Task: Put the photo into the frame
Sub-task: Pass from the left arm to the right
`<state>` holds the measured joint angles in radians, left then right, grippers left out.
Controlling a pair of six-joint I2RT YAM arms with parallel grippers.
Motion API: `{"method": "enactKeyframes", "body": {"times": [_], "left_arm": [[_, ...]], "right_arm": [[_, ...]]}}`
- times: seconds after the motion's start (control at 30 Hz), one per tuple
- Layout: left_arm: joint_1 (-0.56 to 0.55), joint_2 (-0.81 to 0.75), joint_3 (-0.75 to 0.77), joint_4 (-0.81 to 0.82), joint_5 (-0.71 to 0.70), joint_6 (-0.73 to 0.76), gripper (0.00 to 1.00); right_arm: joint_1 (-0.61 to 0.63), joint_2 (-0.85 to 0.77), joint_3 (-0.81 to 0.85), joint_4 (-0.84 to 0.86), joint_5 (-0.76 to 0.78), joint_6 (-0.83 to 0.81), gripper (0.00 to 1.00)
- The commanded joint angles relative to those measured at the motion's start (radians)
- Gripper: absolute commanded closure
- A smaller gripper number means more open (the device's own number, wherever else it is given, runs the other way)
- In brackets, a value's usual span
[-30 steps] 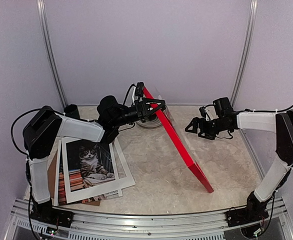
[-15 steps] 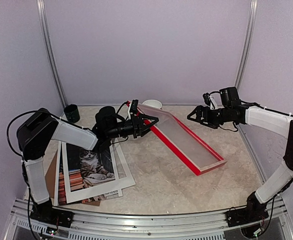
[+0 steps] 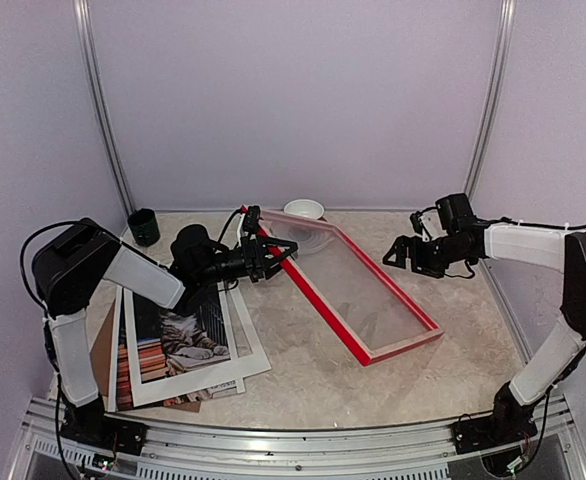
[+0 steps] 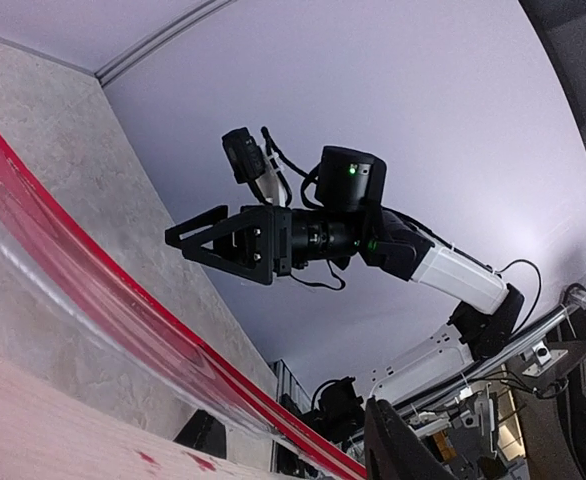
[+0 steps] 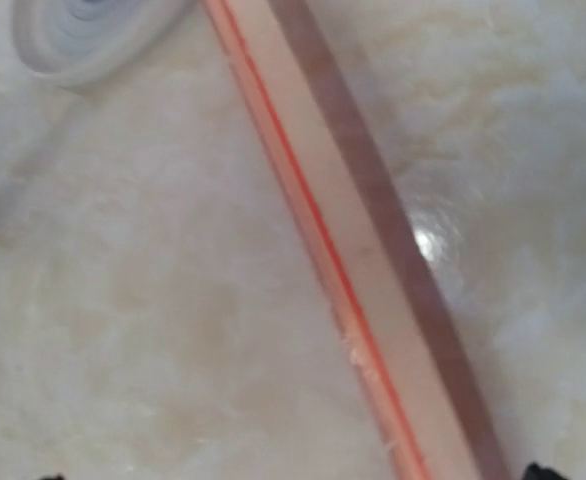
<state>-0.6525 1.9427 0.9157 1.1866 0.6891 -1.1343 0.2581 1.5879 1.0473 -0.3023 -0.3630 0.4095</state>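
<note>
1. Well, the frame is a long rectangle with glossy red rails, pale wood along its far edges, and a clear pane that shows the marbled table through it.
2. It is tilted over the middle of the table, its left side held up. Its long axis runs from the far left corner down to the near right.
3. The left gripper is closed on the red rail near that far left corner.
4. The right gripper hangs wide open and empty, just beside the frame's right rail.
5. The photo, a thin cat print, lies flat at the near left, seen through the cut-out of a white mat. Its long axis runs roughly near to far.
</note>
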Motion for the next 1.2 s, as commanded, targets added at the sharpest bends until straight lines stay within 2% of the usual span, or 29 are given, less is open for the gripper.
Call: {"method": "enactKeyframes", "body": {"times": [0.0,0.17,0.4,0.53,0.83,0.93,1.17], "left_arm": [[0.023,0.062,-0.012,0.163,0.155,-0.036,0.62],[0.031,0.058,-0.03,0.066,0.181,0.034,0.6],[0.045,-0.016,-0.005,-0.322,0.101,0.232,0.52],[0.066,-0.053,0.003,-0.489,0.046,0.305,0.45],[0.102,-0.063,0.05,-0.744,-0.076,0.393,0.39],[0.102,-0.044,0.063,-0.774,-0.095,0.39,0.38],[0.1,-0.016,0.093,-0.891,-0.182,0.391,0.34]], "right_arm": [[-0.035,0.053,-0.031,0.03,-0.014,-0.013,0.01],[-0.07,0.112,-0.064,0.099,-0.097,0.003,0.01],[-0.069,0.181,-0.083,0.156,-0.172,0.008,0.01],[-0.069,0.187,-0.107,0.178,-0.179,0.018,0.07],[-0.069,0.173,-0.174,0.204,-0.156,0.013,0.43],[-0.069,0.156,-0.198,0.212,-0.137,0.014,0.61],[-0.069,0.072,-0.26,0.212,-0.068,0.027,0.73]]}}
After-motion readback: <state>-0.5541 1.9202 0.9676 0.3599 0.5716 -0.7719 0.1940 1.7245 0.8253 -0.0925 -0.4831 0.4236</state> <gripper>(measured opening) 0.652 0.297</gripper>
